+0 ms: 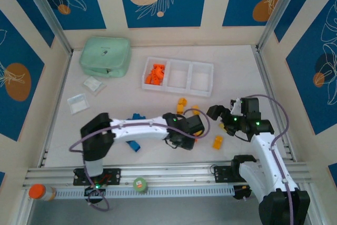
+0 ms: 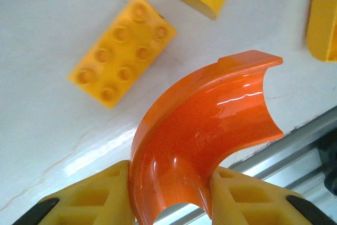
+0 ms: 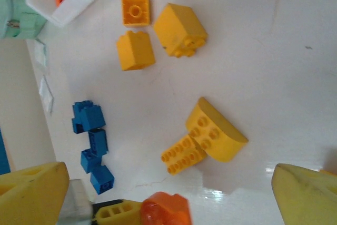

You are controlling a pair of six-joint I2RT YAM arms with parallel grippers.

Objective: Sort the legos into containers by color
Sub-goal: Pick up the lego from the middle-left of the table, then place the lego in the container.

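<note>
While left gripper (image 2: 168, 201) clamps one orange arch (image 2: 205, 130), right gripper (image 3: 168, 193) stands open.
Several yellow bricks (image 2: 122, 51) lie near it, two touching each other.

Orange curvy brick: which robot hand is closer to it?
Left. The left hand is shut on the orange curvy brick, pinching its bottom end. The right hand is open and not touching it, off to the brick's right.
</note>
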